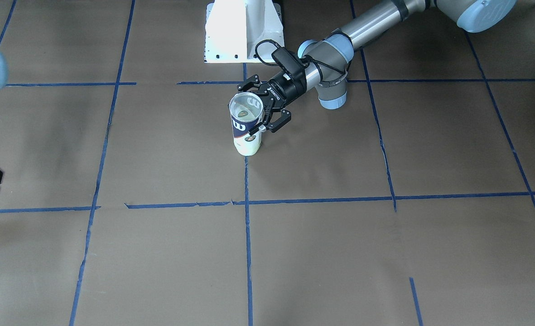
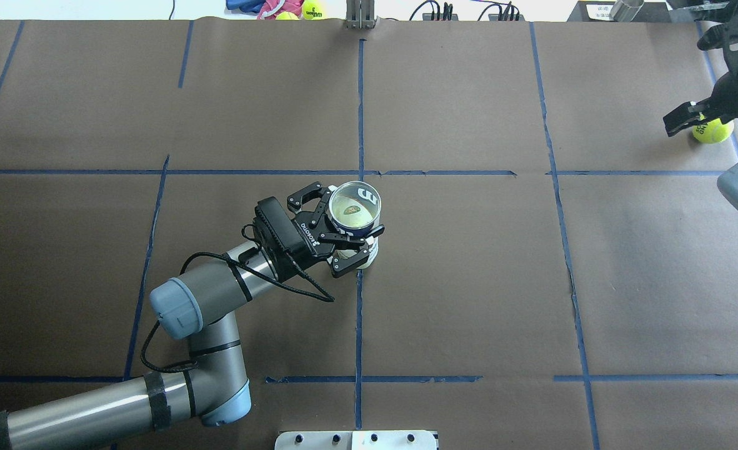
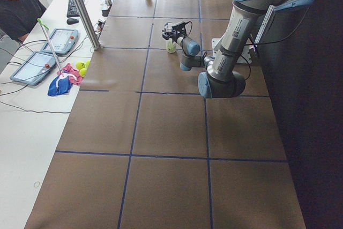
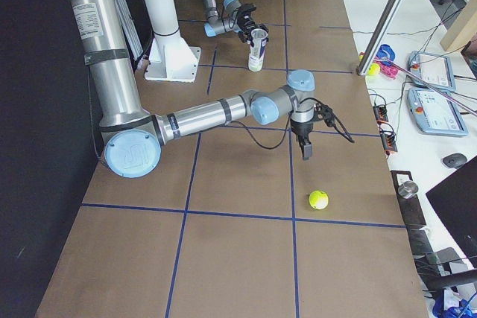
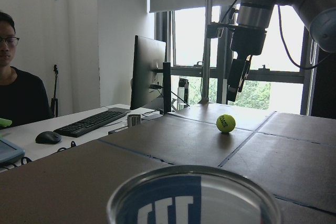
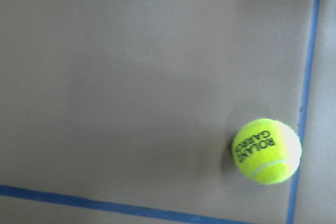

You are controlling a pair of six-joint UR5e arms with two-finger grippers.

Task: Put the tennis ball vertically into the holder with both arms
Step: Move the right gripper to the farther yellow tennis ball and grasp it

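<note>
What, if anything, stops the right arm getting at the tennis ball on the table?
Nothing visible, so probably yes. The right gripper hangs above the tennis ball, slightly to one side. The ball lies alone on the table. The holder, gripped by the left gripper, stands far off.

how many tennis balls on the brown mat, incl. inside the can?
2. One tennis ball lies loose near the right gripper. A second ball sits at the bottom of the holder at the left gripper. Its label may hide more.
</note>
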